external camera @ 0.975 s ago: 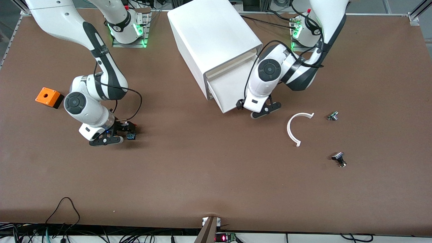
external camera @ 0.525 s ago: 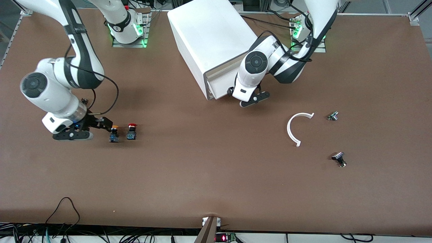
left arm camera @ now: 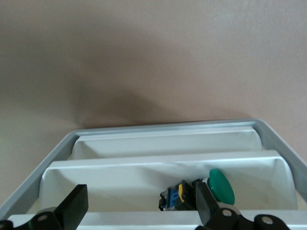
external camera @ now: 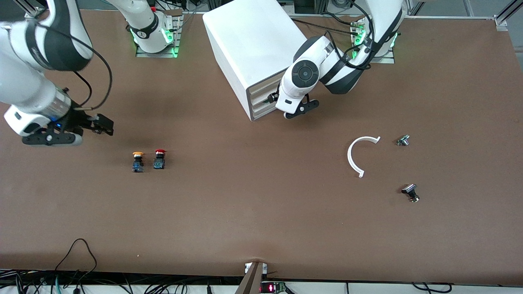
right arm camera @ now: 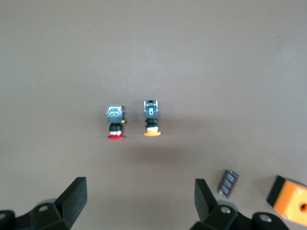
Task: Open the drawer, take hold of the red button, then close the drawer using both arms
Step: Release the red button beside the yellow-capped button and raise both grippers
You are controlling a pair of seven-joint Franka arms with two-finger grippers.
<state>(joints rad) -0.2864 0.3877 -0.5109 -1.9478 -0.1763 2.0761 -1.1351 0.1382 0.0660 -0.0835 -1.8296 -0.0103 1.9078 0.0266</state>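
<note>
The button stood on the table beside a yellow-capped button. The right gripper hung spread and empty nearby. The left gripper, spread, met the drawer; it should press squarely until flush.

Both arms have glossy white rounded shells with black bands at the joints. Each wrist joint carries a dark circular cap. Loose black cables run along the outside of the forearms. Green indicator lights glow at both bases. The left gripper and right gripper have white bodies and black angular fingers.
</note>
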